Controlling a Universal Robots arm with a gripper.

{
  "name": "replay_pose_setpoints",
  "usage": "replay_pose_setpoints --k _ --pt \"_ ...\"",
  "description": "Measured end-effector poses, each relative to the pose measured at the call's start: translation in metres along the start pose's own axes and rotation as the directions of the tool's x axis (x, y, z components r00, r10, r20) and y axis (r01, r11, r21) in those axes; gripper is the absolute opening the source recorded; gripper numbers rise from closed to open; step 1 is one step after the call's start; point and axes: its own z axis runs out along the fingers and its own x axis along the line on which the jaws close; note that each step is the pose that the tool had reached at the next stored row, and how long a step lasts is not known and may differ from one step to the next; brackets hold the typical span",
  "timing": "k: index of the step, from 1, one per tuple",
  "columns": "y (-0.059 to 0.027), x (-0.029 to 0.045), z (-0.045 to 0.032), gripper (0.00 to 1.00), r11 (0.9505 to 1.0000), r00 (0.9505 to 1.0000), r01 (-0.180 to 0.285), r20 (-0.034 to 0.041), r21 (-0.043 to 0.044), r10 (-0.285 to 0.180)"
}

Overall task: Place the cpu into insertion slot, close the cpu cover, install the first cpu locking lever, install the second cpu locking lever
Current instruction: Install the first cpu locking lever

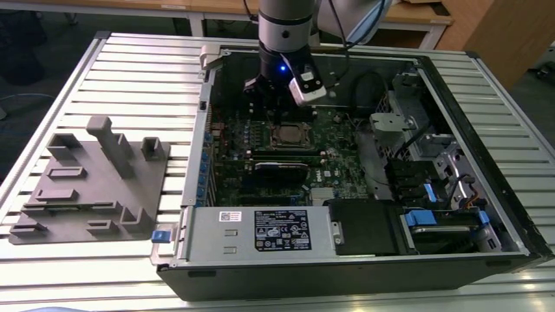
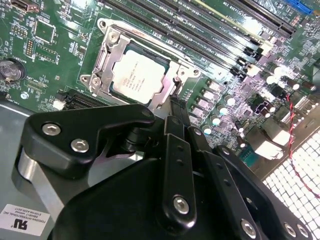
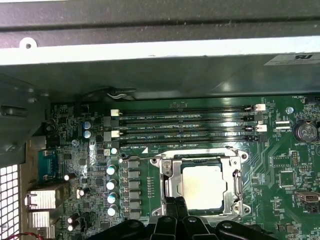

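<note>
Gripper (image 2: pixel 176 104), fingers (image 2: pixel 176 150) drawn together and holding nothing, sits at the edge of the insertion slot (image 3: pixel 197 152), where the cpu (image 2: pixel 136 75) lies seated beneath the lowered cpu cover (image 2: pixel 107 55); a slip there would likely scrape the motherboard (image 3: pixel 280 165) beside that slot.

Slatted metal table (image 1: pixel 130 71) with open computer case (image 1: pixel 347 278) and grey fixture block (image 1: pixel 95 188)

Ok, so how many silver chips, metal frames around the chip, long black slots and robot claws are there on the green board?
cpu: 1
cpu cover: 1
long black memory slots: 8
claw: 1
Total: 11
</note>
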Motion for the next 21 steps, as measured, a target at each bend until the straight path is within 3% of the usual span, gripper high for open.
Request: replay_pose_setpoints --k 5,11,18,21 --pt "-0.0003 0.0055 -0.0001 0.11 1.0 1.0 0.0 0.0 0.0 0.0" --pt "-0.0012 0.0204 -0.0005 0.11 1.0 1.0 0.0 0.0 0.0 0.0" --pt "-0.0014 0.0224 -0.0005 0.11 1.0 1.0 0.0 0.0 0.0 0.0" --pt "-0.0016 0.027 -0.0007 0.11 1.0 1.0 0.0 0.0 0.0001 0.0"
